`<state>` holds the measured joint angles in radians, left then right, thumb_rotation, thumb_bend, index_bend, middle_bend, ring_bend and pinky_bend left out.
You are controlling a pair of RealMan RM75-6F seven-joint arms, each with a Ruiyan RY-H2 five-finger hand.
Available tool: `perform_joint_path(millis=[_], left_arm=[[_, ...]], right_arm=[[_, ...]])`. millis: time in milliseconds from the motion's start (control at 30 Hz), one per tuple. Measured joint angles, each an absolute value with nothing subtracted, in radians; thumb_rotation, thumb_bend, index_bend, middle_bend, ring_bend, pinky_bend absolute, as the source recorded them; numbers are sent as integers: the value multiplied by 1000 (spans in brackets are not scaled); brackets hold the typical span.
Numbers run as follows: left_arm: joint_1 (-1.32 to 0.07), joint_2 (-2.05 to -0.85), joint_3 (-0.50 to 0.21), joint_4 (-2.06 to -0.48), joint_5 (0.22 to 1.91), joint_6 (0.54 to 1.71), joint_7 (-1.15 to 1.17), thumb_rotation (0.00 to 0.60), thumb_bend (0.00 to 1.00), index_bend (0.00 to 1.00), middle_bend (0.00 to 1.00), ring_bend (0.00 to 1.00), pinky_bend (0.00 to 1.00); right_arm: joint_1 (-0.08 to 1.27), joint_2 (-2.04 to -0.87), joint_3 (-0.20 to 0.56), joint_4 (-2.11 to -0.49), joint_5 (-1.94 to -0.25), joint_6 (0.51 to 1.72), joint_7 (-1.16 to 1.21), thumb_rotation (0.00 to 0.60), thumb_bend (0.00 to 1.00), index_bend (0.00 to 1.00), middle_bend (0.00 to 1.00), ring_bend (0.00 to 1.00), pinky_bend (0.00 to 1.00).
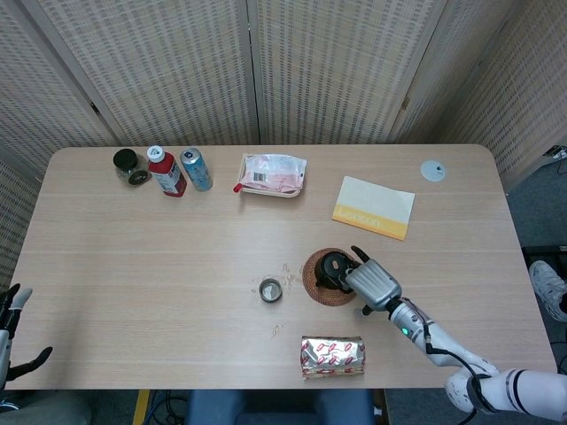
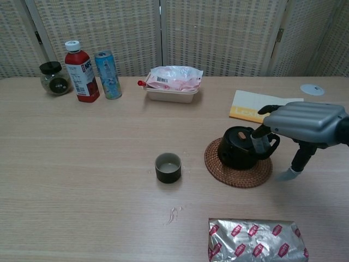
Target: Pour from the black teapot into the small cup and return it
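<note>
Reaching for handle: right hand [image 2: 305, 124] fingers at the glossy black teapot [image 2: 239, 148] on round woven coaster [image 2: 238, 166]; lift level | small dark cup [image 2: 168, 167] waits; left hand [image 1: 11, 332] idle, spread.

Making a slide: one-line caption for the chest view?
Right robot hand at the black teapot's handle on its woven coaster, small cup nearby.
</note>
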<state>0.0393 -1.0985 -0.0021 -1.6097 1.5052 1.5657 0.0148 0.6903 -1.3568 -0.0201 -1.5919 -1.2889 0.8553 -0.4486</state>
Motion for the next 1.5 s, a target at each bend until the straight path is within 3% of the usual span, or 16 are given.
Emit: perform_joint_path(millis=[1233, 1500], left_arm=[[41, -1111, -1, -1583, 1502, 1555, -13, 600, 181, 28, 0, 1, 0], [41, -1110, 0, -1585, 1503, 1554, -10, 600, 181, 28, 0, 1, 0]], right_arm=[[651, -1393, -51, -1587, -1232, 886, -562, 466, 0, 547, 538, 414, 0], [647, -1405, -51, -1571, -1227, 879, -548, 488, 0, 642, 631, 506, 0]])
